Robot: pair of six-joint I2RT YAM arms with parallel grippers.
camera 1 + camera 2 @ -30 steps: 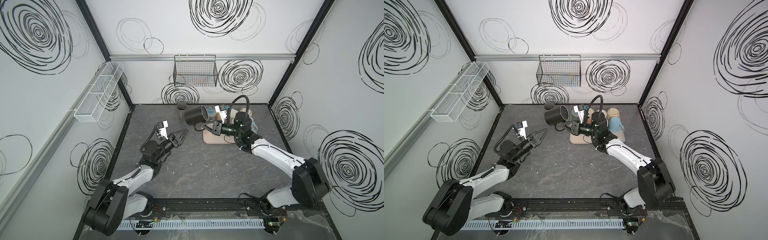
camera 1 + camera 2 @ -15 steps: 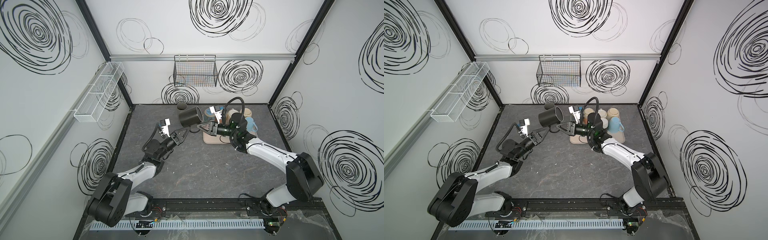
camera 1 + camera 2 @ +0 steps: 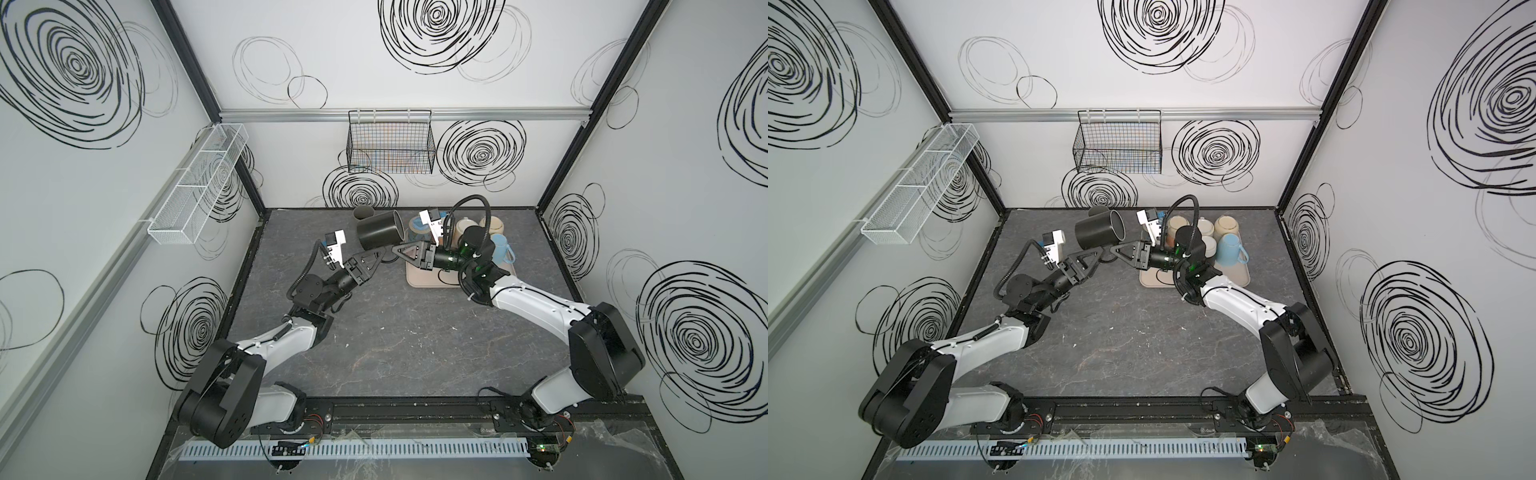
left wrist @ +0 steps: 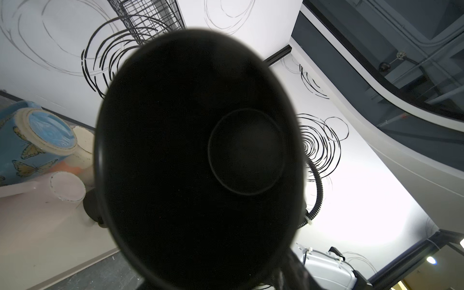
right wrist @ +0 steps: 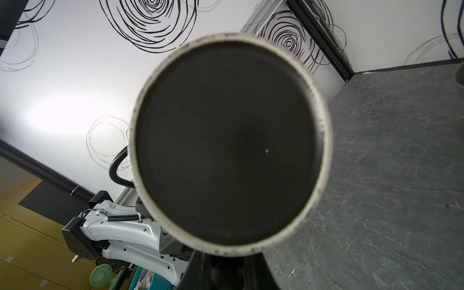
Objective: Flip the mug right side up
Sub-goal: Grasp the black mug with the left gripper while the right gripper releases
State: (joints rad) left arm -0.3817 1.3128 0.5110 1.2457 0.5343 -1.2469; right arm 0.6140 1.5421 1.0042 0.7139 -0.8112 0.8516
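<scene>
Glossy black cylindrical mug (image 3: 376, 235) is on its side, in the air over the far middle of the grey stone-look desk (image 3: 395, 340), its pale unglazed base ring facing right. Right end effector (image 3: 395, 250) is pinched tight on it from below. Left end effector (image 3: 377, 257) is just beside it, partly open; can't tell whether its opening is changing.

Sideways mug (image 3: 1098, 234) at left tool (image 3: 1099, 252), right tool (image 3: 1113, 248)

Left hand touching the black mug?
Cannot tell. In both top views the left hand ends right under the black mug, the meeting point hidden; the left wrist view shows no clear contact.
</scene>
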